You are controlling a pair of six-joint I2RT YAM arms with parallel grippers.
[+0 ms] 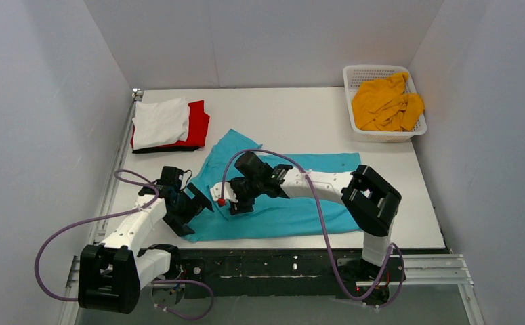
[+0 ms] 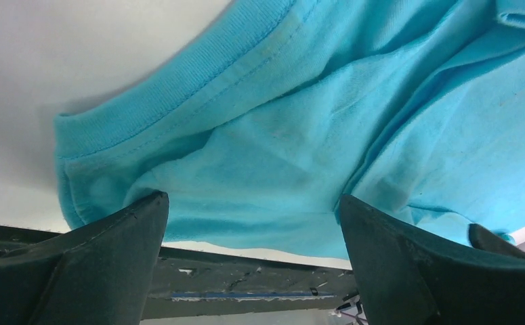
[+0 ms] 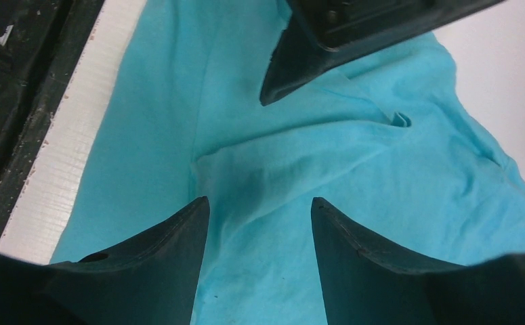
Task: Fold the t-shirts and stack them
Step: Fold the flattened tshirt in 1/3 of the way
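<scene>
Three t-shirts (image 1: 168, 125) are sitting stacked; the turquoise t-shirt (image 1: 293, 220) and mustard t-shirt (image 1: 385, 105) are waiting unfolded, left pincer (image 2: 251, 200) and right pincer (image 3: 259, 200) both gaping empty.

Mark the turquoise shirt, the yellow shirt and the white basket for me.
turquoise shirt (image 1: 297, 213), top view, flat body panel below the right arm.
yellow shirt (image 1: 385, 105), top view, middle of the crumpled heap.
white basket (image 1: 374, 68), top view, far rim.

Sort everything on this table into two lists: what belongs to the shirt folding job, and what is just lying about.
Job: turquoise t-shirt, spread out; white t-shirt, red t-shirt and black t-shirt, stacked; mustard-yellow t-shirt, crumpled.
Lying about: white lattice basket, holding the yellow one.
</scene>
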